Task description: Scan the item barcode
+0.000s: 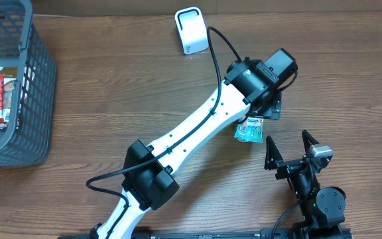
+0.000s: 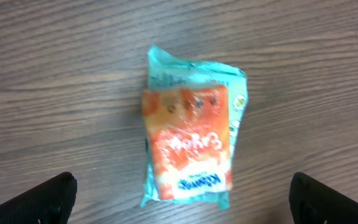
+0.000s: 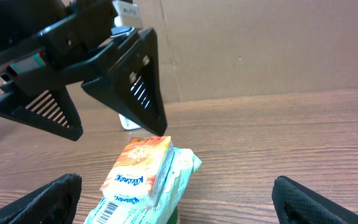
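Teal film with a bright orange front panel is what the packet (image 2: 190, 146) is wrapped in. It is stood upright on the wooden table (image 1: 111, 99) and held by nothing. It is found directly under the left gripper (image 3: 118, 129) and just beside the right gripper (image 1: 287, 139). It is well apart from the white scanner (image 1: 191, 31) at the far edge and from the grey basket (image 1: 35, 79) at the left, in which other packets are kept.

The left gripper is hung over the packet with its fingers (image 3: 138, 81) spread wide and nothing pinched between them. In the left wrist view the packet is framed between the two fingertips, so the stance is judged to suit a straight descent and a grip across the short width. The right gripper is likewise spread and empty, held as high over the table as the left and pointed at the packet. A second hold or a handover could be taken from there, though that is only a judgement.

The packet is seen to be soft and crinkled, with puckered sealed ends. Blue lettering is printed on the orange panel, upside down to the left wrist camera. Black barcode stripes (image 3: 109, 209) are made out on the near end of the pale wrapper in the right wrist view. They are turned away from the scanner, so lifting and turning are judged to be needed.
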